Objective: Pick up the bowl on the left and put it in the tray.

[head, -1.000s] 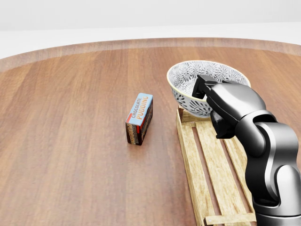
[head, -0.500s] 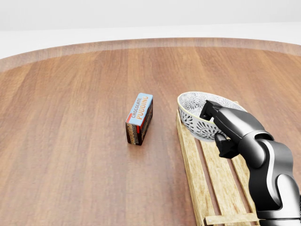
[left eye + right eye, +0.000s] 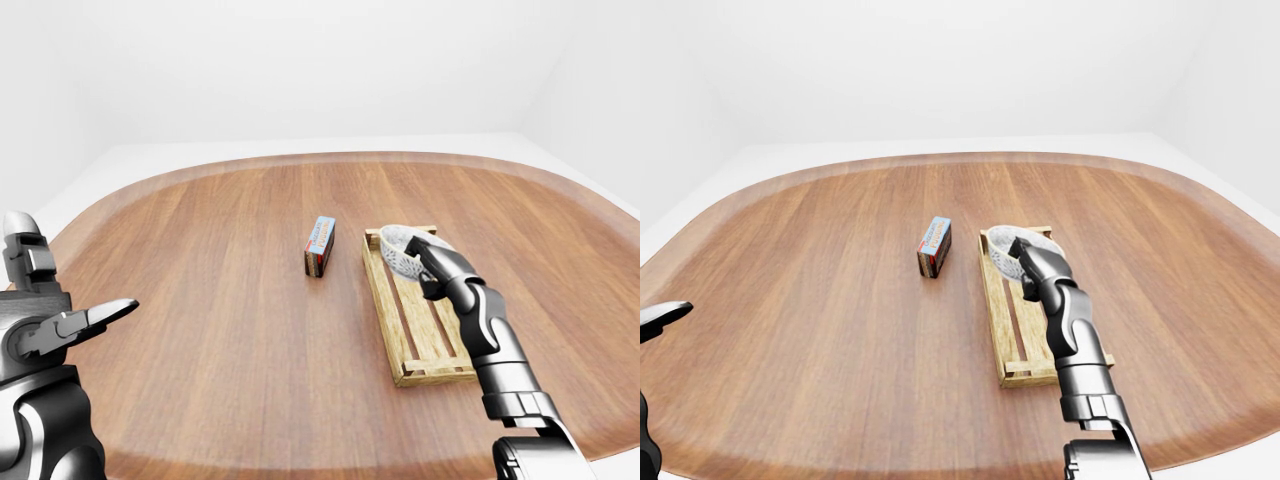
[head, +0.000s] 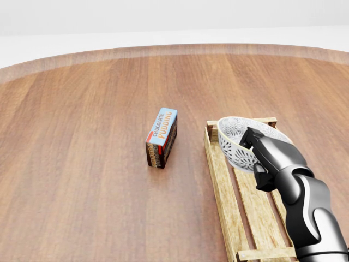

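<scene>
At the lower left of the left-eye view, the robot's grey and black left hand [image 3: 45, 325] hovers over the near rim of the oval brown wooden table [image 4: 82, 164], fingers spread loose and holding nothing. Its dark right arm rises from the bottom right of the head view.

The shallow slatted pale-wood tray [image 4: 221, 185] lies lengthwise, running away from the robot. Its near end stops short of the table's near edge, and its nearer slats are bare. Over the tray's far end, the right hand [image 4: 263, 158] is clenched on the near rim of the white bowl with a dark blue floral pattern [image 4: 234, 139]. The bowl is tilted, its opening turned up and to the left, within the tray's rails. Whether it touches the slats cannot be told.

Left of the tray, with a bare strip between, stands a small blue-topped, brown-sided "Chocolate Pudding" box [image 4: 162, 136]. Beyond it, open wood runs to the table's paler rim.
</scene>
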Tool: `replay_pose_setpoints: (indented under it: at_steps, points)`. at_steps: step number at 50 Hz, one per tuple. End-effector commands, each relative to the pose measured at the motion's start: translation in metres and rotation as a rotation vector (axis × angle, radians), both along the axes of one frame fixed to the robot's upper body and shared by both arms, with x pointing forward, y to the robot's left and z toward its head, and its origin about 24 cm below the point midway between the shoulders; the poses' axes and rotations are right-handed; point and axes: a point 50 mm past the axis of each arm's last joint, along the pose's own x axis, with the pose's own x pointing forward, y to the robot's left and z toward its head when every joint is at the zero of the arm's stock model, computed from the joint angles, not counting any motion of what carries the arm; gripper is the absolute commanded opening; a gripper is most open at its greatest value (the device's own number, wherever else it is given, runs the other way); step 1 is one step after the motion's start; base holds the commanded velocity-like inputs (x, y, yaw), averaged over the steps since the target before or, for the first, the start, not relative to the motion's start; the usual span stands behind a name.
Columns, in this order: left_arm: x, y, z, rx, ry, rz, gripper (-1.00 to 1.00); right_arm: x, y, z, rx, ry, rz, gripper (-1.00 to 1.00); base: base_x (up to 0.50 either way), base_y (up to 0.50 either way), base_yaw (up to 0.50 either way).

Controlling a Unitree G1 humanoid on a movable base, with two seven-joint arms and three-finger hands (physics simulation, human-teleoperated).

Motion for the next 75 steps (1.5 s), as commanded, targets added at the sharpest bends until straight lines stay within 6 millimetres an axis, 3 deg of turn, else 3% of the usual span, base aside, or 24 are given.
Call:
replay_pose_setpoints:
  at_steps: [1, 17, 36, 49, 75]
  points:
    - [0.0, 0.0, 0.0, -0.001, 0.001, -0.001, 1.0, 0.001, -0.003, -0.001, -0.097, -0.031, -0.023, -1.0, 0.0, 0.0, 0.0]
    - [0.0, 0.0, 0.001, 0.001, -0.002, -0.002, 1.0, 0.004, 0.001, -0.02, -0.198, 0.002, -0.029, -1.0, 0.0, 0.0, 0.0]
    - [0.0, 0.0, 0.001, 0.003, -0.006, -0.003, 1.0, 0.004, -0.004, -0.049, -0.163, 0.048, -0.075, -1.0, 0.0, 0.0, 0.0]
    - [0.0, -0.002, 0.001, 0.007, -0.007, -0.011, 1.0, -0.005, 0.004, -0.059, -0.178, 0.068, -0.047, -1.0, 0.0, 0.0, 0.0]
    - [-0.001, -0.002, 0.002, 0.006, -0.008, -0.006, 1.0, -0.005, 0.0, -0.079, -0.125, 0.116, -0.1, -1.0, 0.0, 0.0, 0.0]
